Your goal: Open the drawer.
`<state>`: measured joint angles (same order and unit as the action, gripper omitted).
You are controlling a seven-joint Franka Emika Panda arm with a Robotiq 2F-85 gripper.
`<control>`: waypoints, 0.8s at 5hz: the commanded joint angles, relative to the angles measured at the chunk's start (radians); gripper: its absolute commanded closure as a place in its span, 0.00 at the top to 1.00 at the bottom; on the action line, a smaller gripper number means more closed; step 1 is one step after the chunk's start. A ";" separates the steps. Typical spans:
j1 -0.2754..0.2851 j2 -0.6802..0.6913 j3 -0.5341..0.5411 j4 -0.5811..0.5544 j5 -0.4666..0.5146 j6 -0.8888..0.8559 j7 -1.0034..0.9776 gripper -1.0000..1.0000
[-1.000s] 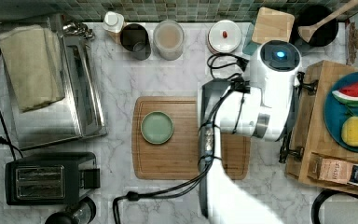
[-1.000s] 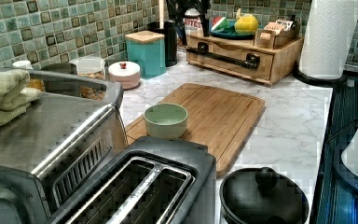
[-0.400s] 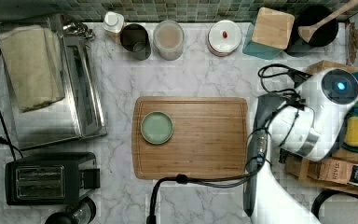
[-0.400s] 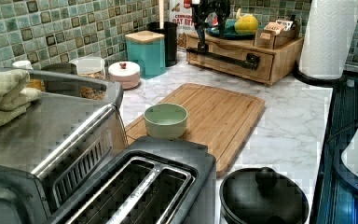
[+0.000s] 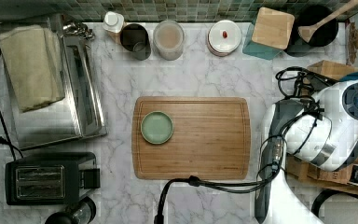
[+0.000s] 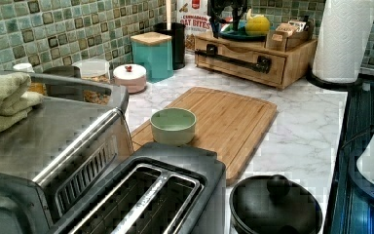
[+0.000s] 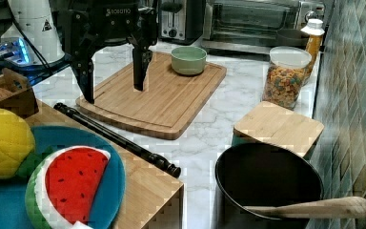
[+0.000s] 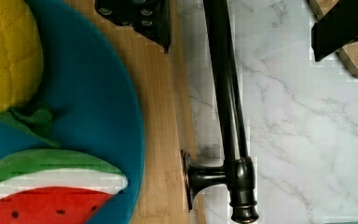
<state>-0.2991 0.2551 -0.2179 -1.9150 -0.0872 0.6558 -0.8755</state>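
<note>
Shifted farther toward the top view's right since a moment ago, off the bamboo cutting board (image 5: 193,137). Gripper (image 7: 113,86) spread wide, poised over the black bar handle (image 8: 226,107) of the drawer (image 6: 241,61), shut, at the counter's end.

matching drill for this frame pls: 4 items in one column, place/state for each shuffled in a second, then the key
Items:
1. green bowl
2. toy watermelon slice
3. wooden spoon
4. claw

Places/states:
A. resting in the black pot
B. open, above the drawer handle
C. on the cutting board
D. on the blue plate atop the wooden drawer unit

Pairs: 1-C, 2-D, 3-A, 4-B
</note>
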 commanded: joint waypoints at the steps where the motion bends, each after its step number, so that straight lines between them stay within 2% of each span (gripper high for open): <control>1: 0.053 -0.022 0.021 -0.021 -0.017 0.035 0.047 1.00; 2: 0.022 0.012 0.016 -0.004 -0.032 0.030 0.010 1.00; 3: 0.028 0.040 0.004 -0.010 -0.061 0.042 0.049 1.00; 4: 0.003 0.050 0.014 -0.039 -0.020 0.074 0.016 1.00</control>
<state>-0.2739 0.2874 -0.1915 -1.9297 -0.1240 0.6948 -0.8696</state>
